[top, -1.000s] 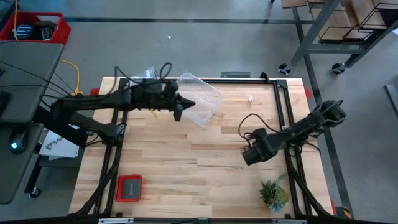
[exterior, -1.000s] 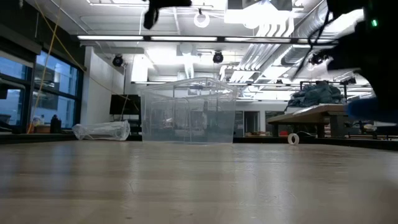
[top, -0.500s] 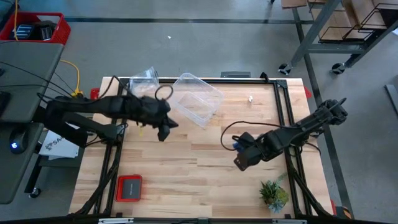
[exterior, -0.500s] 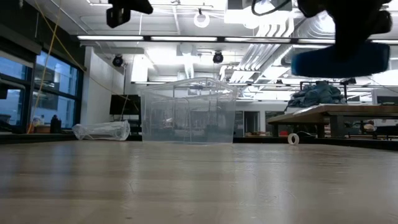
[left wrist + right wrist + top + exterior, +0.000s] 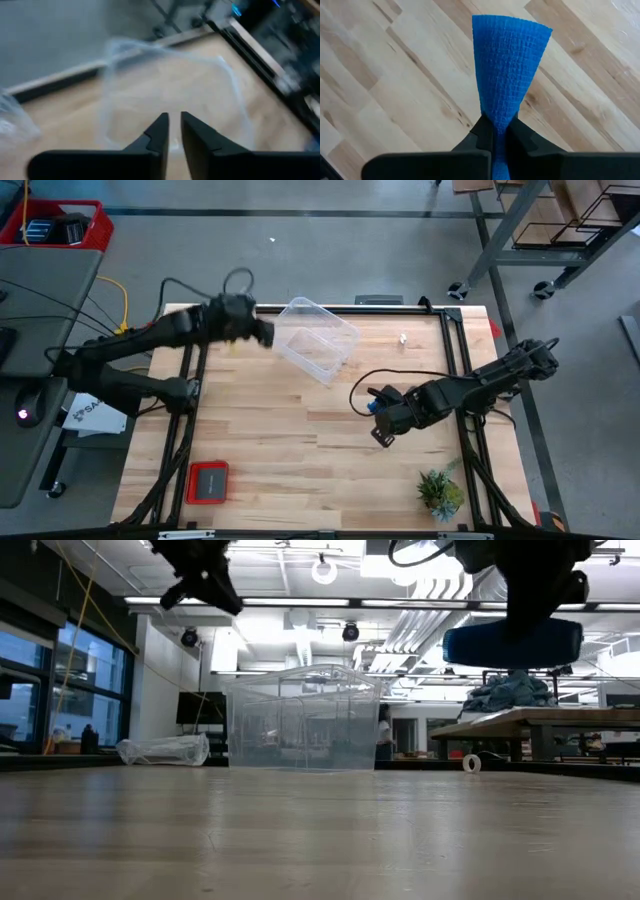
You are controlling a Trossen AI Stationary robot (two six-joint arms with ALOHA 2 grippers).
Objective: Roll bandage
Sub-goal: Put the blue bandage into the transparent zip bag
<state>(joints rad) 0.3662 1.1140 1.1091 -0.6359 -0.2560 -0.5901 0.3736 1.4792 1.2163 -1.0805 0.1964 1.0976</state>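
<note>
pinching the bandage (image 5: 506, 75) between closed fingers, the right tool (image 5: 381, 413) hung above the bare middle-right of the surface (image 5: 290, 440), probably so the blue strip could be laid flat for rolling. the left tool (image 5: 173, 131), fingers slightly apart and holding nothing, stood far left beside the clear tub (image 5: 316, 340).

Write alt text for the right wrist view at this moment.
The right gripper is shut on the bandage, a bright blue mesh strip that fans out wide beyond its dark fingers. Behind it is the light wooden table.
</note>
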